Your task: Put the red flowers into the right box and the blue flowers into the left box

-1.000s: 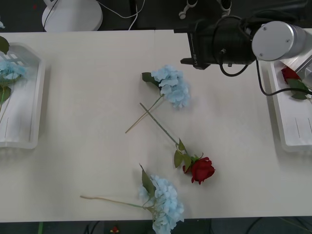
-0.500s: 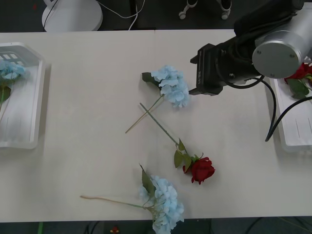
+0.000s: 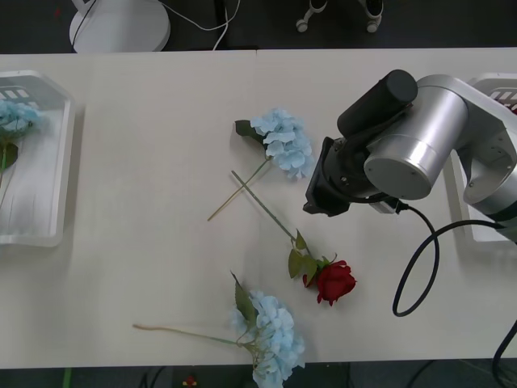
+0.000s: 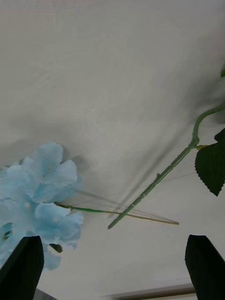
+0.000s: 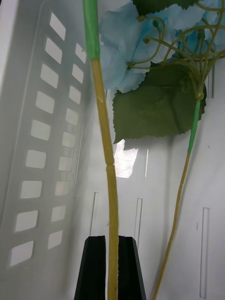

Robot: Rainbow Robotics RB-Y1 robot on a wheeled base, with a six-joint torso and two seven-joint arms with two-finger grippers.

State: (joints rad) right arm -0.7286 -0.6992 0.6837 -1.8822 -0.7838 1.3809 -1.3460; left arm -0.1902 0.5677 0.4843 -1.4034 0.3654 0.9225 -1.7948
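Observation:
One red flower point(image 3: 333, 280) lies on the table point(image 3: 145, 121) with its stem point(image 4: 159, 176) running toward the centre. Two blue flowers lie loose, one mid-table point(image 3: 284, 144) and one at the front edge point(image 3: 271, 327). My right arm point(image 3: 404, 145) reaches over the table, its wrist just right of the mid-table blue flower point(image 4: 37, 187). The right gripper point(image 4: 112, 239) is open above that bloom and the rose stem. Inside the left box point(image 5: 42, 140), my left gripper point(image 5: 112, 272) is shut on the stem point(image 5: 110, 178) of a blue flower point(image 5: 122, 47).
The left box point(image 3: 56, 202) stands at the table's left edge with blue flowers point(image 3: 14, 117) in it. The right box point(image 3: 485, 230) stands at the right edge, partly behind my right arm. A black cable point(image 3: 416, 267) loops from that arm over the table's front right.
My right arm has swung from the back right by the right box forward and left, to just right of the mid-table blue flower. The loose flowers have not moved.

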